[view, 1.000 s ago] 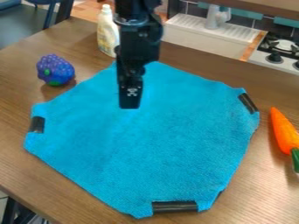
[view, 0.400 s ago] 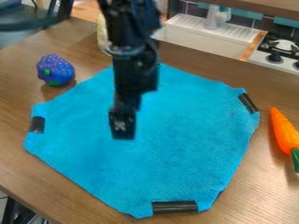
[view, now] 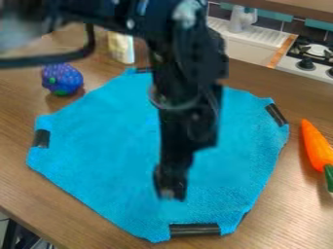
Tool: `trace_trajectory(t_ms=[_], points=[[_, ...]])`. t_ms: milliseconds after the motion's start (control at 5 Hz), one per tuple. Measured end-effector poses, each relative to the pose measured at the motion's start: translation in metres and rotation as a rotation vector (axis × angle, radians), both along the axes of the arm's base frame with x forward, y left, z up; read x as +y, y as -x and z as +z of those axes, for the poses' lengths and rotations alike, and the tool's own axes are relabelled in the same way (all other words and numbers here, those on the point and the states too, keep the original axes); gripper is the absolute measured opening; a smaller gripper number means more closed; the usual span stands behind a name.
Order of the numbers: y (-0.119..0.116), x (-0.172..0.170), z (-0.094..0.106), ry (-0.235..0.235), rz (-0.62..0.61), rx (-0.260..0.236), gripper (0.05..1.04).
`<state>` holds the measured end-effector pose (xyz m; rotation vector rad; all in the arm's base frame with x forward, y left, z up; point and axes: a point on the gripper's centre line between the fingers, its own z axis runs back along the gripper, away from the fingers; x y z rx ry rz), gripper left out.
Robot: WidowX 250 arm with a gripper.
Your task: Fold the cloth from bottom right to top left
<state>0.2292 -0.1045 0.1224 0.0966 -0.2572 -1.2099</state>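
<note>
Just below the centre of the frame, the black two-finger gripper (view: pixel 171 193) is hanging over the blue cloth (view: pixel 98 151), which is lying spread and unfolded across the middle of the wooden table (view: pixel 292 214). Whether the gripper is standing wide or narrow, I cannot tell. The task is probably still awaiting its first grasp. The next move is likely calling for pinching the cloth's lower right edge, near the bottom black strip (view: pixel 195 230), before lifting it toward the upper left.
</note>
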Motion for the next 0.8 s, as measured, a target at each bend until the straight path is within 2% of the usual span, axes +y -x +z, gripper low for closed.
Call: trace_trajectory(t_ms=[400,600,800], points=[[0.012,-0.033,-0.025,-0.015,-0.021,0.023,0.999],[0.009,-0.035,-0.041,-0.034,0.002,0.027,0.955],[0.006,-0.039,-0.044,-0.031,0.002,0.005,0.664]])
